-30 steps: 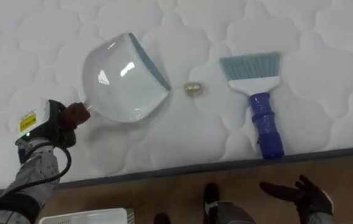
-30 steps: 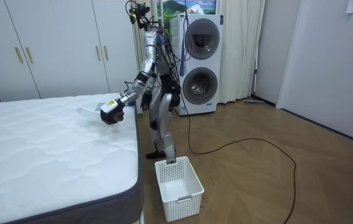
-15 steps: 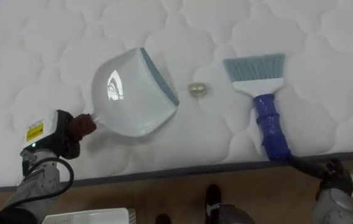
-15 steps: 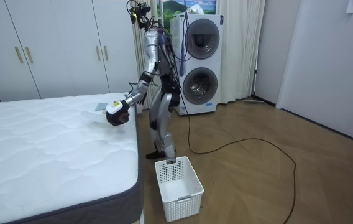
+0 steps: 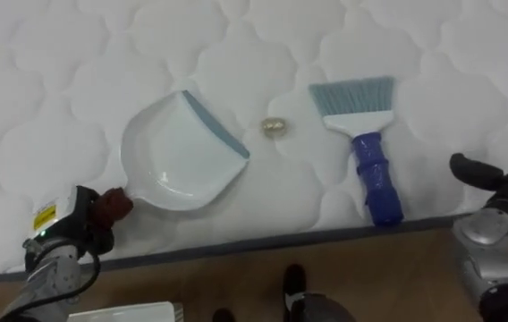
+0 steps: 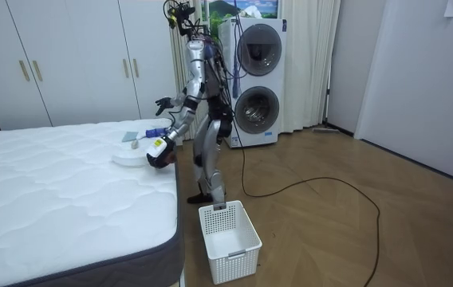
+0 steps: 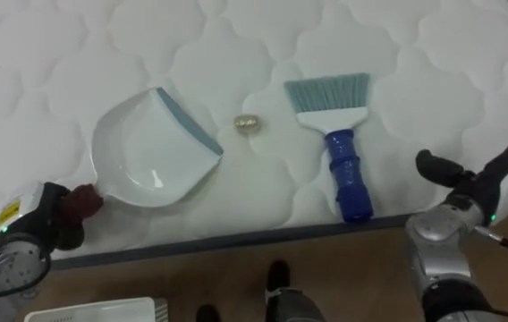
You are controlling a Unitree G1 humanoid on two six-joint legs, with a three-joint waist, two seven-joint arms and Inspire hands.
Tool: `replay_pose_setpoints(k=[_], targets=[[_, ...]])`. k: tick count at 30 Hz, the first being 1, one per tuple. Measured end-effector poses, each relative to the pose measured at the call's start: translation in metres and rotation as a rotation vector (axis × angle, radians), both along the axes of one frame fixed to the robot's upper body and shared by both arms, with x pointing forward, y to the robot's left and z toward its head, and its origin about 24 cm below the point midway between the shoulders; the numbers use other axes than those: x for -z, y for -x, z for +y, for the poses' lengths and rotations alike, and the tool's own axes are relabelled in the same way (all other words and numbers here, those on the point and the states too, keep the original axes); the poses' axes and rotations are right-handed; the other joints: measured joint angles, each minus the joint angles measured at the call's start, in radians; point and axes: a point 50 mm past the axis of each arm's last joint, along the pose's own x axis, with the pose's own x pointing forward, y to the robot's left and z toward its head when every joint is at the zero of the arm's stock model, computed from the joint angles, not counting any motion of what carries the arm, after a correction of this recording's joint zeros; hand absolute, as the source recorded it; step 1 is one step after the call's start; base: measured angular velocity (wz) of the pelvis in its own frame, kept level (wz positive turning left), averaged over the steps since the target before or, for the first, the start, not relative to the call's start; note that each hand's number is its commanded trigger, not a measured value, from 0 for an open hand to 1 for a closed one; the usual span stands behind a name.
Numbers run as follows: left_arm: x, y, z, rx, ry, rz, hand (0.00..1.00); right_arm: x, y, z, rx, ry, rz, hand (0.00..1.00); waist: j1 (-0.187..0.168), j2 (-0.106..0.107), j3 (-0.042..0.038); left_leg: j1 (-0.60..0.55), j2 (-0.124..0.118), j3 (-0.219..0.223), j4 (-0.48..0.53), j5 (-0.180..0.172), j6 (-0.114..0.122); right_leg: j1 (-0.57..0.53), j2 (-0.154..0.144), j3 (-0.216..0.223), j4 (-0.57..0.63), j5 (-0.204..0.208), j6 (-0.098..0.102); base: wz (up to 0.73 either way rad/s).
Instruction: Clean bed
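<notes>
Has raised the right robot hand [image 7: 473, 190] from below the bed [image 5: 57, 72] edge to 3 o'clock of the brush [image 5: 366, 134], fingers spread wide and empty, so probably about to take it. Keeps the left robot hand [image 5: 71, 228] clenched on the handle of the dustpan [image 5: 169, 156], now lying flat at 9 o'clock of the scrap [image 5: 275, 127]. Counted: one dustpan, one brush, one scrap.

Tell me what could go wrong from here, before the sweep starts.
1. The brush lies with its handle end at the mattress edge; the open right hand could nudge it off while reaching.
2. The small scrap sits just off the dustpan lip; a hard sweep might flick it past.
3. The left hand grips the handle's end, so the pan may swivel.
</notes>
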Motion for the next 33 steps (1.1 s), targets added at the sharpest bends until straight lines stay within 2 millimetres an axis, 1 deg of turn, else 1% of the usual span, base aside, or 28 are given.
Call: replay_pose_setpoints(k=[2,3,5,8,10,13,14,17,19,22,26,29,33], targets=[[0.001,0.0,0.0,0.003,0.015,0.024,1.0,-0.001,0.001,0.0,0.025,0.026,-0.005,0.0,0.008,0.001,-0.0001,-0.005,0.008,0.0,-0.002,0.001,0.002,0.0,-0.001,-0.006,-0.006,0.002,0.001,0.05],[0.002,0.0,0.0,0.0,0.024,0.03,1.0,-0.001,0.001,0.0,0.033,0.03,-0.007,0.0,0.009,0.001,-0.0003,-0.006,0.008,0.0,-0.002,0.001,0.002,0.0,-0.001,-0.008,-0.008,0.002,0.001,0.09],[0.001,-0.001,-0.002,-0.004,0.059,0.042,1.0,-0.001,0.002,0.001,0.056,0.044,-0.011,0.0,0.025,0.001,-0.0002,-0.008,0.009,0.0,0.001,0.001,0.002,0.002,0.003,-0.014,-0.019,0.006,-0.001,0.02],[0.001,-0.003,-0.003,0.004,0.085,0.063,1.0,-0.002,0.001,0.004,0.045,0.057,-0.015,0.0,0.041,0.004,0.0005,-0.009,0.012,0.0,0.006,0.001,0.003,0.003,0.005,-0.014,-0.019,0.006,0.0,-0.03],[0.0,-0.005,-0.004,0.013,0.095,0.073,1.0,-0.005,-0.001,0.006,0.031,0.091,-0.022,0.0,0.046,0.008,0.0016,-0.011,0.015,-0.001,0.005,0.001,0.003,0.004,-0.001,-0.029,-0.02,0.005,-0.002,0.02],[-0.002,-0.009,-0.007,0.023,0.116,0.078,1.0,-0.009,-0.004,0.009,-0.003,0.145,-0.026,0.0,0.058,0.015,0.0044,-0.014,0.016,-0.002,0.006,0.001,0.003,0.003,-0.002,-0.034,-0.02,0.003,-0.004,0.03],[-0.003,-0.01,-0.008,0.028,0.119,0.075,1.0,-0.011,-0.006,0.01,-0.014,0.154,-0.031,0.0,0.058,0.02,0.007,-0.017,0.015,-0.006,0.007,0.001,0.003,0.003,-0.003,-0.038,-0.019,0.001,-0.003,0.1],[-0.002,-0.011,-0.01,0.023,0.15,0.083,1.0,-0.009,-0.007,0.018,-0.063,0.166,-0.017,0.0,0.058,0.027,0.011,-0.019,0.015,-0.008,0.007,0.001,0.002,0.002,-0.002,-0.043,-0.019,-0.004,-0.003,0.08],[-0.003,-0.012,-0.011,0.027,0.157,0.09,1.0,-0.007,-0.008,0.022,-0.099,0.169,-0.004,0.0,0.06,0.032,0.0108,-0.024,0.015,-0.017,0.009,0.001,0.002,0.002,-0.003,-0.051,-0.019,-0.005,-0.005,0.09],[-0.003,-0.013,-0.011,0.033,0.162,0.096,1.0,-0.003,-0.01,0.03,-0.177,0.171,0.024,0.0,0.06,0.033,0.0106,-0.025,0.016,-0.021,0.012,0.001,0.002,0.003,-0.003,-0.054,-0.017,-0.008,-0.005,0.05],[-0.004,-0.016,-0.013,0.045,0.171,0.105,1.0,0.003,-0.011,0.036,-0.253,0.165,0.065,0.0,0.061,0.037,0.0126,-0.025,0.015,-0.023,0.012,0.002,0.003,0.005,-0.01,-0.056,-0.015,-0.013,0.0,0.04],[-0.006,-0.018,-0.014,0.058,0.177,0.11,1.0,0.006,-0.01,0.037,-0.27,0.148,0.08,0.0,0.059,0.039,0.0141,-0.024,0.01,-0.023,0.011,0.003,0.004,0.004,-0.018,-0.053,0.0,-0.027,0.008,0.12],[-0.007,-0.02,-0.015,0.066,0.178,0.11,1.0,0.008,-0.011,0.039,-0.295,0.136,0.092,0.0,0.068,0.041,0.0157,-0.024,0.01,-0.022,0.011,0.002,0.005,0.004,-0.018,-0.053,0.0,-0.028,0.009,0.02]])
